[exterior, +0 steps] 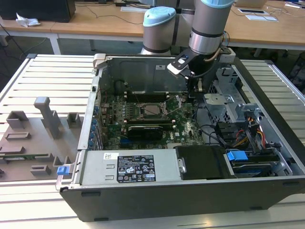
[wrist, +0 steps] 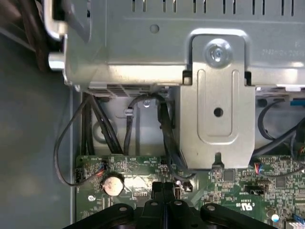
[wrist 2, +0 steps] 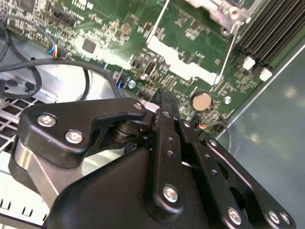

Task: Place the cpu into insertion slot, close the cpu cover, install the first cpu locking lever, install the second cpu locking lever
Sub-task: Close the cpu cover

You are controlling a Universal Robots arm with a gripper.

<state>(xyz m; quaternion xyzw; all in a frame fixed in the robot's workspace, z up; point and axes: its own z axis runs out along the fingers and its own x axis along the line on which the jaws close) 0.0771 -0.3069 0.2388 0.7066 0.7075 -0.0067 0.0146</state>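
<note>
**Closed hand beside the loaded socket, inside the open computer case**

The black two-fingered hand (exterior: 192, 87) of the grey robot arm (exterior: 207, 28) hangs low inside the open grey metal computer case (exterior: 190, 200), which lies on the pale slatted desk (exterior: 47, 71). In both wrist views the hand (wrist 2: 160, 98) (wrist: 164, 189) has its fingers pressed together, with nothing between them. It hovers just above the green circuit board (wrist 2: 190, 43), near a round silver coin cell (wrist 2: 202, 101).

The small, pale silvery-beige square cpu (exterior: 153, 109) lies in the square black insertion slot (exterior: 142, 110). From the hand, the slot lies toward the exterior view's left and a little nearer that camera. A thin metal locking lever (exterior: 175, 109) runs slantwise across the gap between them, its long axis pointing roughly from slot to hand.

Judged from these views, the open room is on the slot's side. A silvery metal drive cage (exterior: 224, 102) stands close on the exterior view's right of the hand, and the case's rear wall (exterior: 143, 71) rises behind it.
</note>
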